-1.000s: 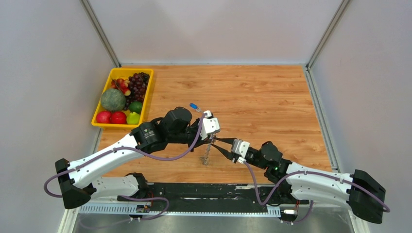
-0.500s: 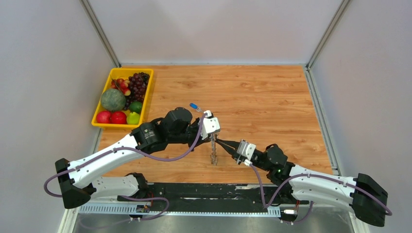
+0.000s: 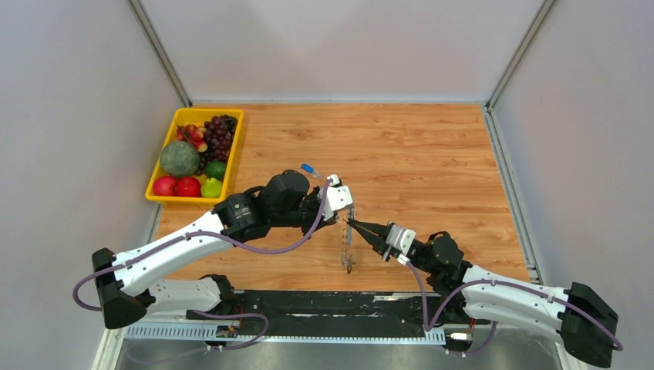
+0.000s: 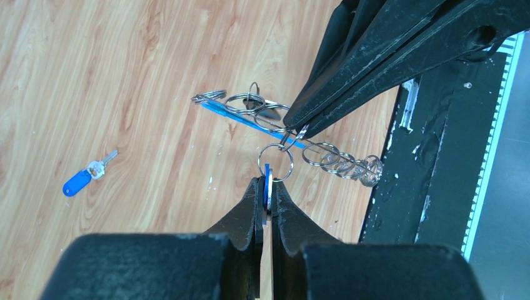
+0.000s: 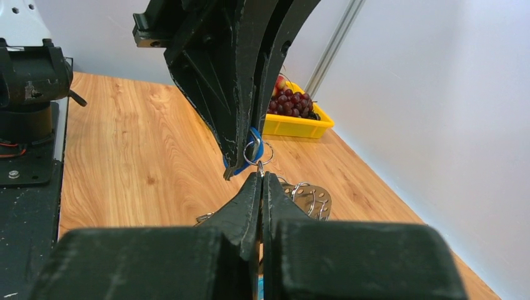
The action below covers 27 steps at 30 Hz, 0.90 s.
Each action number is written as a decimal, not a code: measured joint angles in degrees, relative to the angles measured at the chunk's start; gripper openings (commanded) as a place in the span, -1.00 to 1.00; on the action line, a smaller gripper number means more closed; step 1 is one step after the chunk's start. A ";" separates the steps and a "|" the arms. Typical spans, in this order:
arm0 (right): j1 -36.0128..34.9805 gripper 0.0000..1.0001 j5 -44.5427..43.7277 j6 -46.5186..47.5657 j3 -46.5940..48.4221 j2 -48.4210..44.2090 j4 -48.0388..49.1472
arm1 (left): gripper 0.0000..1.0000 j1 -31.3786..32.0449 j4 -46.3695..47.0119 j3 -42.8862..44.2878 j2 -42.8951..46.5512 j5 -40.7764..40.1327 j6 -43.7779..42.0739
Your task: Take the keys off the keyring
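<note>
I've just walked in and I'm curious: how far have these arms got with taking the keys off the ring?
Done: one loose key lies on the table. In hand: the left gripper clamps a second key while the right gripper pinches its small ring. Left: the keyring dangles between them with more rings attached.

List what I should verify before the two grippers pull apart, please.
1. Left gripper shut on the small blue-headed silver key: ok.
2. Right gripper shut on a link of the silvery metal keyring with its blue segment: ok.
3. Key free of its small silver wire ring: not ok, it is threaded through.
4. Keyring's hanging end clear of the wooden table: cannot tell.
5. Loose blue-headed key on the table lies away from both grippers: ok.
</note>
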<state>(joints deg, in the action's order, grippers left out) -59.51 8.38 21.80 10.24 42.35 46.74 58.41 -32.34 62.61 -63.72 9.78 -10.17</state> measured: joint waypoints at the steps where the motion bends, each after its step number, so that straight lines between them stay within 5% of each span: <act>1: 0.13 -1.00 0.26 -0.17 -0.20 -0.15 0.09 | -1.00 0.00 0.00 0.00 -0.28 0.00 0.00; 27: 2.34 -1.00 8.50 -2.56 7.41 10.08 -8.41 | -1.00 -0.70 -3.28 0.00 -1.11 -2.19 0.20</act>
<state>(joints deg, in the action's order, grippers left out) -57.17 16.88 19.25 17.65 52.42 38.33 57.71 -35.62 62.61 -64.84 7.60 -9.98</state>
